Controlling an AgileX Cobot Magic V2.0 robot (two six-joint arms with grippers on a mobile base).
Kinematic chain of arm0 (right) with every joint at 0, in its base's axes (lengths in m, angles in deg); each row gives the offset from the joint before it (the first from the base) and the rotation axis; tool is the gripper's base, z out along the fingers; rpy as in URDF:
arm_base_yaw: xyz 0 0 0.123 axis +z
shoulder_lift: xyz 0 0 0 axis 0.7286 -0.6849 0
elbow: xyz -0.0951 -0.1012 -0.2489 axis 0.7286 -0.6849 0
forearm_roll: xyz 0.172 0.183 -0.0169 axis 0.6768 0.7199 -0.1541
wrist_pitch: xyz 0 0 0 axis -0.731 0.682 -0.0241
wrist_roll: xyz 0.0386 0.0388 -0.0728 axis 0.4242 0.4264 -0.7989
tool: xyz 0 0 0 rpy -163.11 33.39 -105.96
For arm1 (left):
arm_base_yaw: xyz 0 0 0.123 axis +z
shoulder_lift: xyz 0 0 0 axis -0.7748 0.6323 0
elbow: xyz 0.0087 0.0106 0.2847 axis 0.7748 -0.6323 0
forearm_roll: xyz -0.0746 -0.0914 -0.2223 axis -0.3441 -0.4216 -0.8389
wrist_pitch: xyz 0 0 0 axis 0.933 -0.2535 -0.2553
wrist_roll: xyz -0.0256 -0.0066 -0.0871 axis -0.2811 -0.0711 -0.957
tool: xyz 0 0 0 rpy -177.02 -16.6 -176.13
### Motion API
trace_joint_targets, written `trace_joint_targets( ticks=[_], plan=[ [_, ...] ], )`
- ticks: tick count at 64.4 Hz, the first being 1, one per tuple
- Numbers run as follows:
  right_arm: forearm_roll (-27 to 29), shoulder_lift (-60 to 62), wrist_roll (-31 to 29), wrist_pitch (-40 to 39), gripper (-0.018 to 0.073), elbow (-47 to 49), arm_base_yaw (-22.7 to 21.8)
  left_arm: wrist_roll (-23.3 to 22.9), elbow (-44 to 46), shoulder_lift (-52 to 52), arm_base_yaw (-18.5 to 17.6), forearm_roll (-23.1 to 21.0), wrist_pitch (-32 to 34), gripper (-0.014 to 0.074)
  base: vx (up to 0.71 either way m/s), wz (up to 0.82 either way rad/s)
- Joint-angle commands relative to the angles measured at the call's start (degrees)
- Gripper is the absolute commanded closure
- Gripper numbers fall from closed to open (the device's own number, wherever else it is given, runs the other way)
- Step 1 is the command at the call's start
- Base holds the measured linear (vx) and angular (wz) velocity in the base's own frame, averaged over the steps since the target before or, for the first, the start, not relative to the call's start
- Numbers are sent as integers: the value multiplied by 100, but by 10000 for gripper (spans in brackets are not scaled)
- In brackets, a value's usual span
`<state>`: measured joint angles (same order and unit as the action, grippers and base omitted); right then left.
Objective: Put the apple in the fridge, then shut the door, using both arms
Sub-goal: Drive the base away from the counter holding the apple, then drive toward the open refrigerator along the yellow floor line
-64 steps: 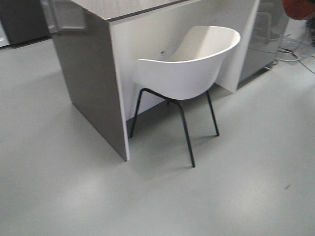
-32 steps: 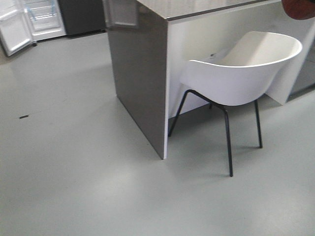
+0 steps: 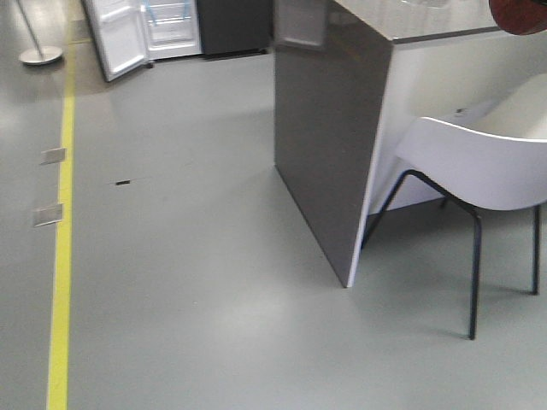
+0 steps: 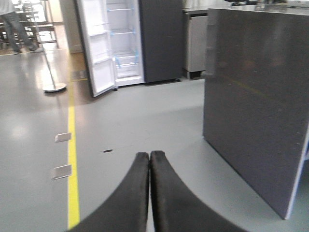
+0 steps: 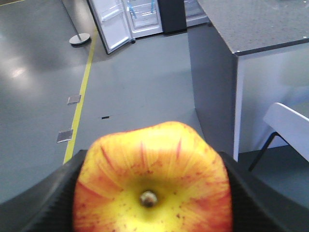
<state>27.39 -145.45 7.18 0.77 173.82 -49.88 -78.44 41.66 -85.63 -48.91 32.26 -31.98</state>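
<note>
Red-yellow apple (image 5: 153,176) gripped in right claw (image 5: 152,205); left claw (image 4: 149,162) closed, empty. Transit step judged; fridge (image 4: 126,38) seen at 11 o'clock, door (image 4: 99,53) open. Approach required next.

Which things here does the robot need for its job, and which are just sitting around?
For the job: apple, fridge, open door.
Just sitting around: white chair, grey counter, yellow floor line, stand base.

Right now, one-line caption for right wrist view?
Black fingers grip the round red-and-yellow apple; tall open fridge stands far across the grey floor.
</note>
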Motion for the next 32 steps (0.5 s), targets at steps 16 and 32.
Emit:
trace_joint_targets(
  ticks=[16,32],
  plan=[
    [129,161,-40,-424,400,190,-29,-36,92,-84,-23,-5,388,602,6,38],
    [129,161,-40,-424,400,190,-29,-36,92,-84,-23,-5,388,602,8,36]
  ],
)
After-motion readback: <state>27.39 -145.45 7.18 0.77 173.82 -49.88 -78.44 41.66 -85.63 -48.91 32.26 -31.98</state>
